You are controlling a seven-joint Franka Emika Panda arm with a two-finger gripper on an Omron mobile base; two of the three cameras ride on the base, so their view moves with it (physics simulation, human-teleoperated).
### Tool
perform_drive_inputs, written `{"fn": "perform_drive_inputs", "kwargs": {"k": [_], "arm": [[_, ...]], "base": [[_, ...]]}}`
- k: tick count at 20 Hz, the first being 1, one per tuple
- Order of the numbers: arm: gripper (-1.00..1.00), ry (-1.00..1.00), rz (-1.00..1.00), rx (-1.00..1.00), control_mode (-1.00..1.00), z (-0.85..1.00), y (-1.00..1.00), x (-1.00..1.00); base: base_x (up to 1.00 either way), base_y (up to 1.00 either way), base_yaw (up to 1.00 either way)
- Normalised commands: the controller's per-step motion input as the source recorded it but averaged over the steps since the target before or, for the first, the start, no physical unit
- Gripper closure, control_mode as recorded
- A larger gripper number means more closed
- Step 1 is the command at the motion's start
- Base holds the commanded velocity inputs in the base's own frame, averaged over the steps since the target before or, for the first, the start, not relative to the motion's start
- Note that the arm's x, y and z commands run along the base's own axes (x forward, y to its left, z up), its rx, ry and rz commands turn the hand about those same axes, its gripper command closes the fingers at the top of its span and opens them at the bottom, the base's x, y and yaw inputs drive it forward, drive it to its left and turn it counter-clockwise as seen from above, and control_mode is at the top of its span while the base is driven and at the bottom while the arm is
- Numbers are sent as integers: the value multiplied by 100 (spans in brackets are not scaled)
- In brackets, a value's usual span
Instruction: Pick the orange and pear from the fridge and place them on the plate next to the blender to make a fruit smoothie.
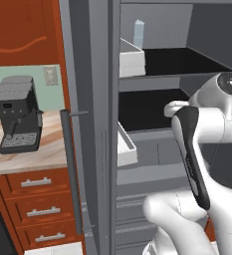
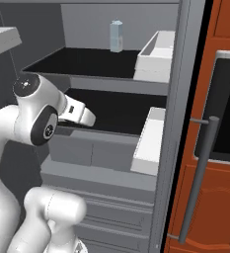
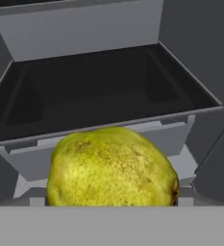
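Hand view: the pear [image 3: 111, 168] sits large and close at the bottom, just before the camera, with a black shelf [image 3: 104, 91] of the fridge [image 1: 95, 99] behind it — whether the fingers clamp it or stand apart I cannot tell. Base views: the arm [image 2: 37, 118] reaches into the open fridge; a pale blue carton [image 2: 116, 36] stands on the upper shelf, white door bins [image 2: 156, 49] beside it.

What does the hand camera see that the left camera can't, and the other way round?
Hand view: the pear, big and yellow-green, very close to the camera. Left base view: the coffee machine on the counter, the white door bins, a pale blue carton, and the robot's arm. Both show the fridge open, with black shelves.
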Motion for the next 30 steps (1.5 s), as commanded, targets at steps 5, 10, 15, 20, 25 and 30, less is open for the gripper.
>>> {"fn": "perform_drive_inputs", "kwargs": {"k": [5,10,15,20,25,30], "arm": [[100,0,0,0,100,0,0,0],[100,0,0,0,100,0,0,0],[100,0,0,0,100,0,0,0],[100,0,0,0,100,0,0,0],[100,0,0,0,100,0,0,0],[100,0,0,0,100,0,0,0]], "base": [[-73,-61,11],[-83,-34,77],[-13,-1,100],[-9,0,100],[-8,0,100],[-7,0,100]]}}
